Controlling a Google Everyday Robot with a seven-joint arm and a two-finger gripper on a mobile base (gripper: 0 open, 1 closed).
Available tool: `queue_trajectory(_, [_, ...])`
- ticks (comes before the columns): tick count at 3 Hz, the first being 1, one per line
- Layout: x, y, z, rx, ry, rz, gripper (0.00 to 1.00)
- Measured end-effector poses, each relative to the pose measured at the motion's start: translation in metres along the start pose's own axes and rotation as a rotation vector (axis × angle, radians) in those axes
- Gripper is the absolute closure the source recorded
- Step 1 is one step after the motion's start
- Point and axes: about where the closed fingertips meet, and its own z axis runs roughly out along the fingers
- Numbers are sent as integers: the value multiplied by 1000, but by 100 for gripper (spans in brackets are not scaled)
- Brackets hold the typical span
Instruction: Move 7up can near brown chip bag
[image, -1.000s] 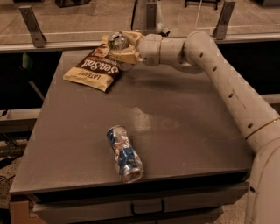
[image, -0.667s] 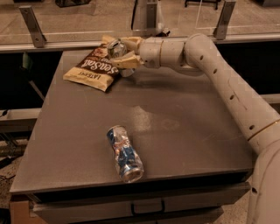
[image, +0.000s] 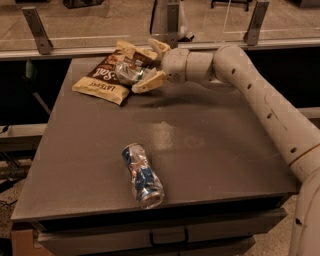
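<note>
**7up can (image: 131, 73) released at brown chip bag (image: 100, 80) at far side of table**

The brown chip bag lies flat at the far left of the grey table (image: 215, 145). Its white script faces up, and one tan end points toward the table's left edge. Right beside that lettering, the 7up can, silver-white with green markings, lies tipped on its side over the bag's right-hand part. It overlaps the bag as seen from the camera.

The gripper (image: 145, 66) sits on the bag's right side with its cream-coloured fingers (image: 151, 82) open around the can. One finger passes above the can and the other below it.

Well in front of the bag, near the table's front edge and apart from everything else, lies a crushed blue-and-silver can (image: 142, 175). It is on its side with its open end toward the camera.

To the right of the bag, the robot's white arm (image: 250, 85) reaches in from the lower right corner. It runs above the table's right half and bends at a rounded joint just behind the gripper.

Behind the bag, a rail (image: 75, 50) with slanted metal brackets runs along the table's back edge. Below the table's front edge, a dark drawer front (image: 165, 235) with a handle is visible.
</note>
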Motion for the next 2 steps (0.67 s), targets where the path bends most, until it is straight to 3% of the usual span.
queue_trajectory(2, [13,3,-28,48,34,22,0])
